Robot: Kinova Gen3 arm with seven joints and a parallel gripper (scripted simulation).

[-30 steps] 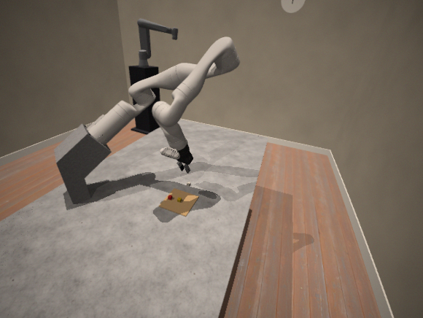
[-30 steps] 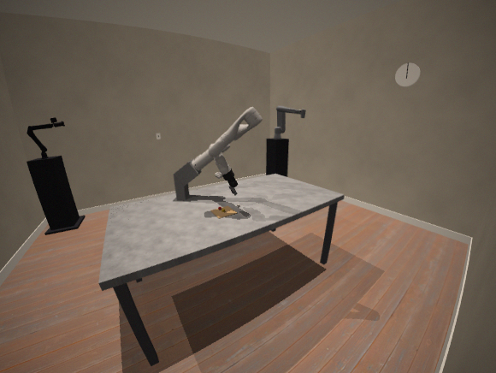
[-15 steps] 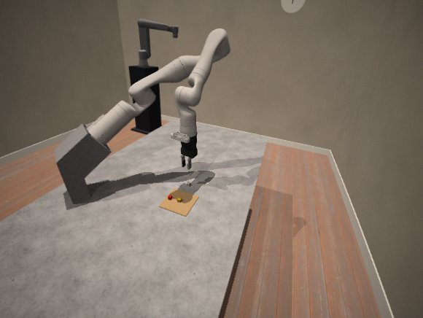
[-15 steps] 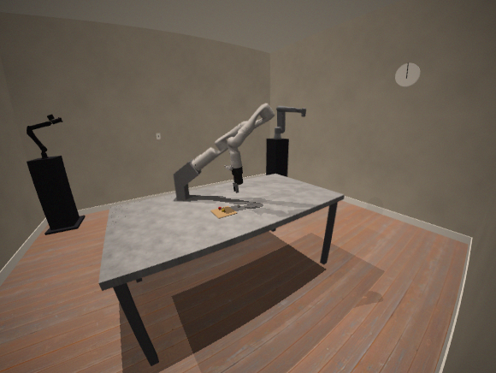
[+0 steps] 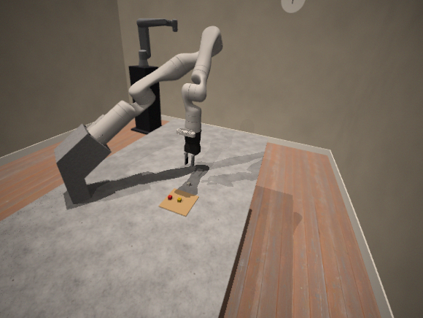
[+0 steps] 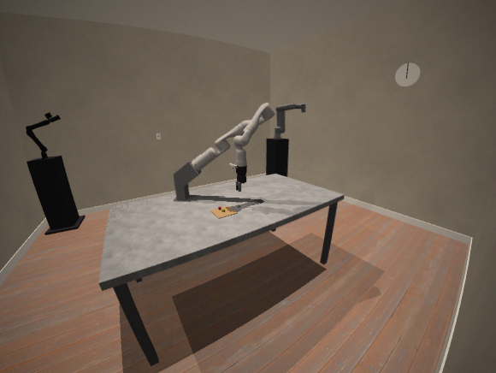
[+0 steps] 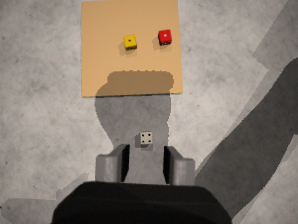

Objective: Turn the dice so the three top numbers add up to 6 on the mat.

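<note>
A tan mat lies flat on the grey table; it also shows in the top view (image 5: 179, 201) and the exterior view (image 6: 223, 211). A yellow die (image 7: 130, 41) showing one pip and a red die (image 7: 164, 37) showing one pip sit on the mat. A white die (image 7: 146, 138) (image 5: 189, 184) showing four pips lies on the bare table off the mat, in the arm's shadow. My gripper (image 7: 146, 158) (image 5: 189, 161) hangs high above the white die, pointing straight down, open and empty.
The arm's grey base block (image 5: 78, 160) stands at the table's left. The table's right edge (image 5: 251, 204) drops to the wooden floor. Two black pedestals, each carrying a small robot arm, stand off the table.
</note>
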